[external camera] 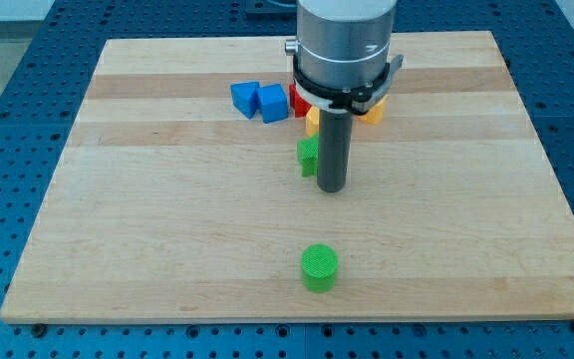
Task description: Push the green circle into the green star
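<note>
The green circle (pixel 319 266) lies near the view's bottom, at the board's middle. The green star (pixel 308 157) sits above it, partly hidden behind the rod. My tip (pixel 331 188) rests on the board just right of and below the green star, touching or nearly touching it. The tip is well above the green circle, about a quarter of the board's depth away.
Two blue blocks (pixel 258 100) sit side by side to the upper left of the star. A red block (pixel 298 100) and yellow blocks (pixel 371 110) are partly hidden under the arm's grey body (pixel 345 45). The wooden board (pixel 147 229) lies on a blue perforated table.
</note>
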Controlling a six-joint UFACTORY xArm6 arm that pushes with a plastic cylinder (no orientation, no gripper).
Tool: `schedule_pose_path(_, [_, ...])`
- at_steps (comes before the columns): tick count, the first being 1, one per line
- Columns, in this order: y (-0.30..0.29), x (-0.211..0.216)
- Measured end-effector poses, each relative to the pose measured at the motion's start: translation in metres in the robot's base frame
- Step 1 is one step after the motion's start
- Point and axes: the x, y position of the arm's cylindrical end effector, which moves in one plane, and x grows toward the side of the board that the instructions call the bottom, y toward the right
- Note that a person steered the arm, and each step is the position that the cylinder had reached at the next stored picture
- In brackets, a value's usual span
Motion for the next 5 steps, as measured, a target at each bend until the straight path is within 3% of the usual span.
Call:
schedule_pose_path(2, [0.0,-0.004])
schedule_pose_path(3, [0.03,0.017])
schedule_pose_path(4, [0.073,0.059])
schedule_pose_path(5, [0.053,0.141])
